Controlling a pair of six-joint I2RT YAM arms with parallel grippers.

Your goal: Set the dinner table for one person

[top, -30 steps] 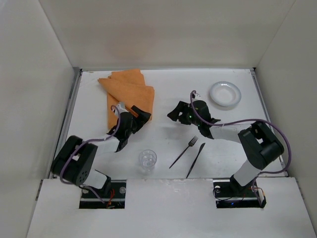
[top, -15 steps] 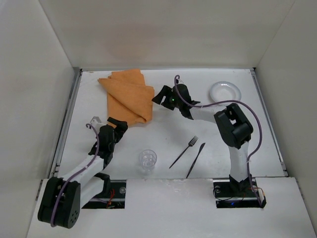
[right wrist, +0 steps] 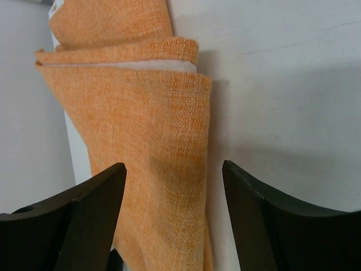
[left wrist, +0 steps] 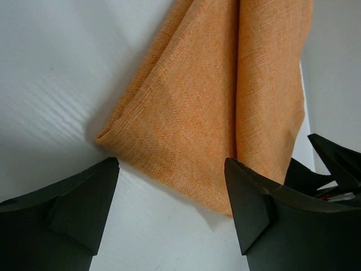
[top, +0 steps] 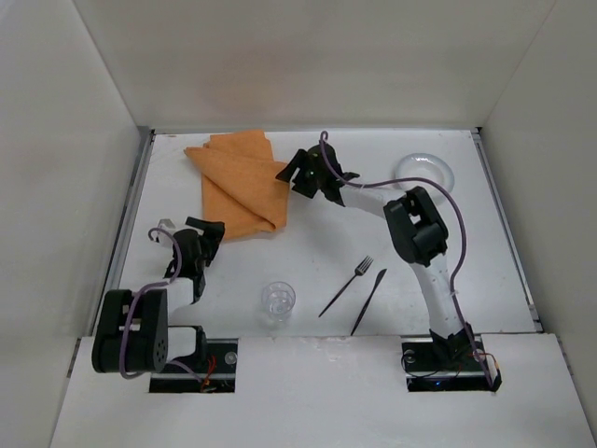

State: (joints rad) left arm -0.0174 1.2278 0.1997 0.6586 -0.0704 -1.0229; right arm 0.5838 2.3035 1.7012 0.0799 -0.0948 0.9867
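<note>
Stretching over the dinner table [top: 317, 257], right hand [top: 291, 170] spread at the orange cloth [top: 241, 182]; left hand [top: 207, 230] spread too.

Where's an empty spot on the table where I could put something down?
The dinner table is bare in the middle, between the orange cloth, the glass and the fork, and at the right, nearer than the plate. It is crowded around the cloth, where both arms' jaws sit open, and by the fork and knife.
</note>
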